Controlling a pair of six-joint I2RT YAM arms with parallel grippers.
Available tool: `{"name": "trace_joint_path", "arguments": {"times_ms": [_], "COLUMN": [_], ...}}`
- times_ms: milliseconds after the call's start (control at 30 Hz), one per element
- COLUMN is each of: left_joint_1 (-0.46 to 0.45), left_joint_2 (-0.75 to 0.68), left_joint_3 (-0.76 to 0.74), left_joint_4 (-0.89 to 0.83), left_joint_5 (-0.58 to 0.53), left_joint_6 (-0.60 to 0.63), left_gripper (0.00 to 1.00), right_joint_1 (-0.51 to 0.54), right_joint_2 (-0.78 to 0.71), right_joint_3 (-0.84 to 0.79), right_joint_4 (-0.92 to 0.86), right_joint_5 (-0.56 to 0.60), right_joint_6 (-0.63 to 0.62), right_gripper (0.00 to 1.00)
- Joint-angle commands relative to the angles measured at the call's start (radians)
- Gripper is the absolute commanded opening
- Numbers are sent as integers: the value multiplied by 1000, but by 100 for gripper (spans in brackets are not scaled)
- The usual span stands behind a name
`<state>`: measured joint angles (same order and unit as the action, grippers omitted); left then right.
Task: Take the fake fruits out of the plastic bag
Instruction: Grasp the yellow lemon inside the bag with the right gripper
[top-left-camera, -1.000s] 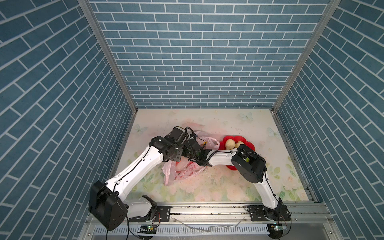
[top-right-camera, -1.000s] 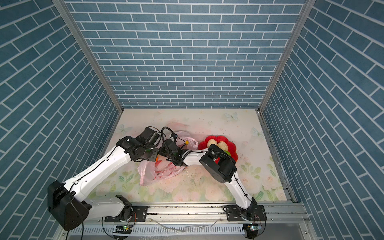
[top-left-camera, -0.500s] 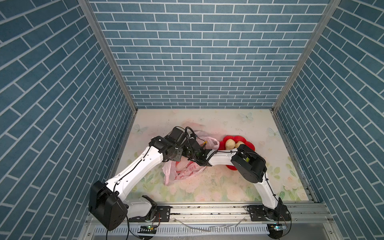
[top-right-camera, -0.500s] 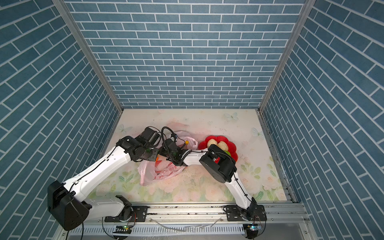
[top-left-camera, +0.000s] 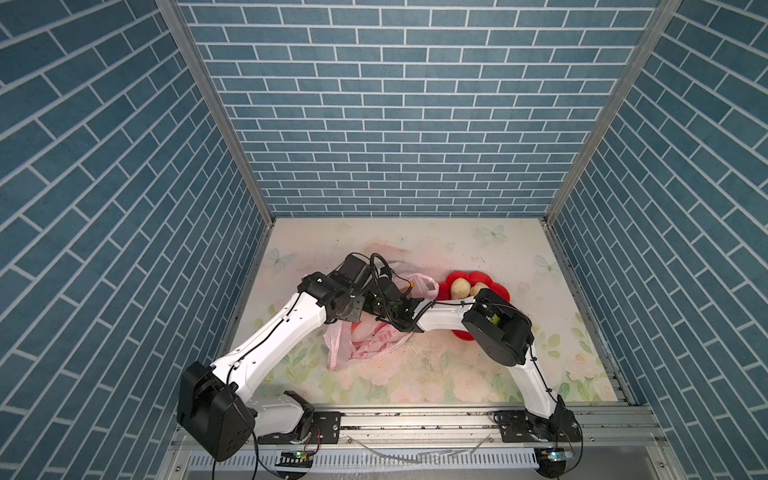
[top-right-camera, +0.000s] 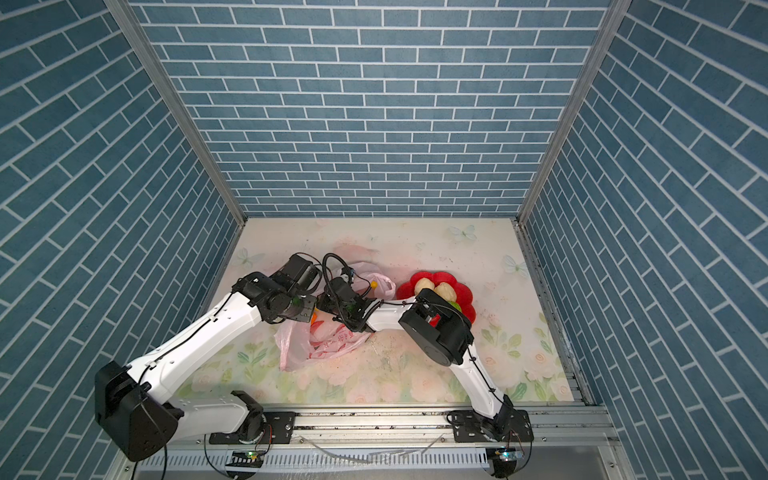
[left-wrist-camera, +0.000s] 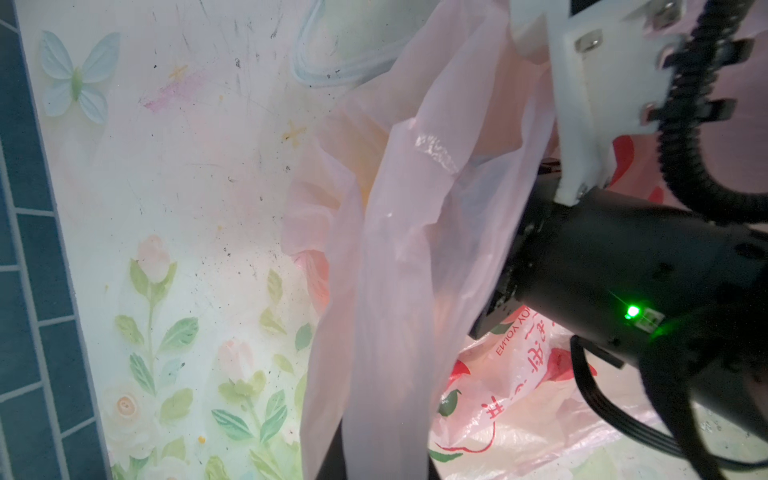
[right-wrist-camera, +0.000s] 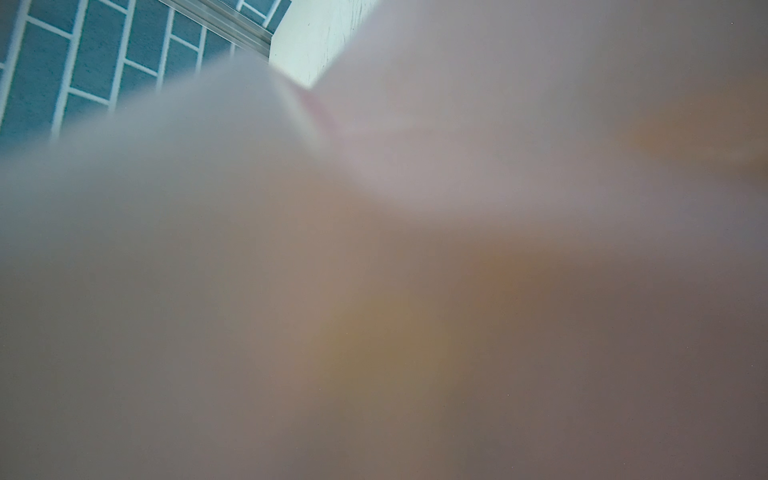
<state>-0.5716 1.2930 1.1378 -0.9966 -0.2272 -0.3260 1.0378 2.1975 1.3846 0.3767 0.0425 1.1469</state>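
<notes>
Almost nothing has moved in the last second: both arms and the plastic bag (top-left-camera: 374, 347) sit where they were. Your left pincer (left-wrist-camera: 376, 461) is closed on the bag's film and holds one side of it up off the table (top-left-camera: 457, 245). In the left wrist view you see the pink sheet stretching away from it.

Your right pincer (left-wrist-camera: 490, 307) reaches into the bag from the other side. Its tips are hidden behind the film, so you cannot tell whether they are apart or together. The right wrist view is filled with blurred pink plastic, with yellowish and orange patches behind it.

The bag lies left of centre in both top views, under the two wrists. An orange fruit (top-right-camera: 316, 323) shows at its edge beside the left wrist. Two cream fruits (top-left-camera: 459, 287) rest in the red flower-shaped dish (top-left-camera: 500, 289) just right of the bag. A green fruit (top-right-camera: 456, 306) peeks out past the right elbow.
</notes>
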Motion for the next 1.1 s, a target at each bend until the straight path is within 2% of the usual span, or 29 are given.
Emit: {"name": "trace_joint_path", "arguments": {"times_ms": [0, 667, 1067], "left_joint_1": [13, 61, 65], "left_joint_2": [-18, -23, -33], "left_joint_3": [4, -19, -19], "left_joint_4": [-17, 34, 41], "left_joint_5": [-26, -30, -41], "left_joint_6": [-10, -8, -12], "left_gripper": [19, 19, 19], "right_joint_1": [-3, 12, 24], "right_joint_2": [-57, -215, -374], "right_joint_3": [-16, -177, -317], "right_joint_4": [-12, -39, -102], "right_joint_5": [-1, -1, -70], "right_joint_6": [-25, -67, -113], "right_gripper": [31, 29, 28]}}
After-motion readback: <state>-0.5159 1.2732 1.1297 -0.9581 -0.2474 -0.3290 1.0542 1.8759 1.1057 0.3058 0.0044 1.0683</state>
